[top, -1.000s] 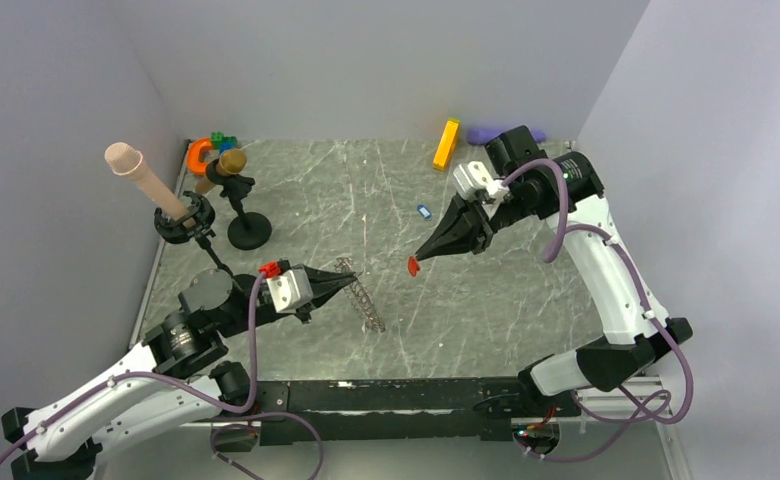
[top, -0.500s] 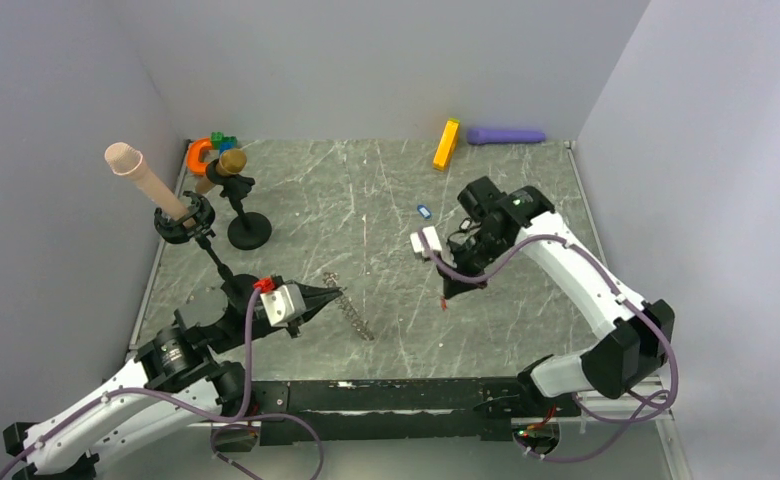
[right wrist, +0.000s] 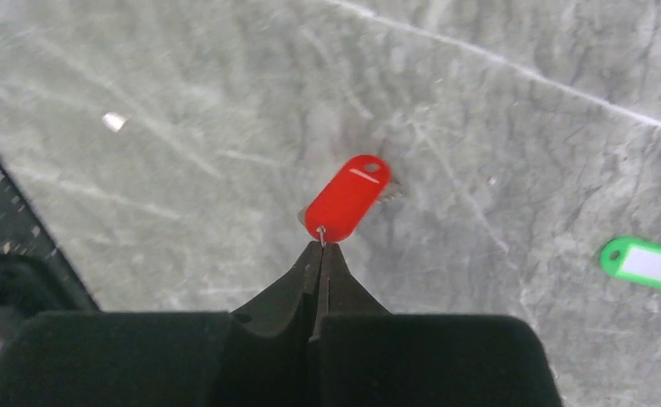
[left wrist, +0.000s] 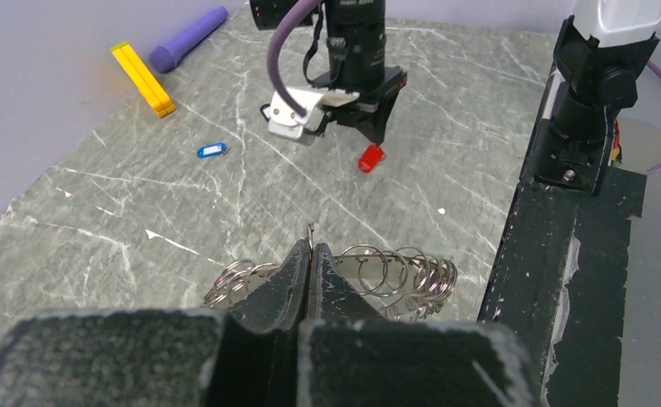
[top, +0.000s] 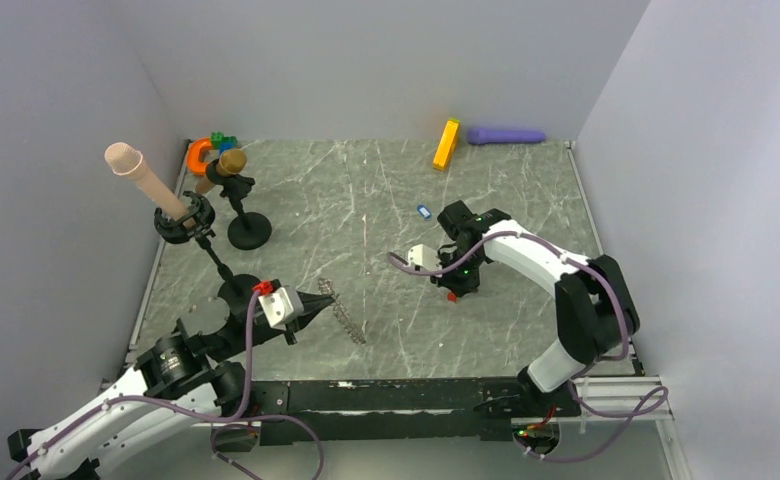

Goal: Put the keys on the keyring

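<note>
Grey marbled table (top: pixel 386 190) with both arms at its near edge. The left gripper (left wrist: pixel 310 254), front left, has its fingers pressed together on a wire of the keyring (left wrist: pixel 395 273), whose silver coils hang in the air either side of the fingertips. The right gripper (right wrist: pixel 321 246) points down at mid-table, its fingers pinching the small metal loop of the red key (right wrist: pixel 347 197), which hangs close over the surface. The green key (right wrist: pixel 647 262) lies flat nearby. The blue key (top: pixel 423 211) lies farther back, apart.
</note>
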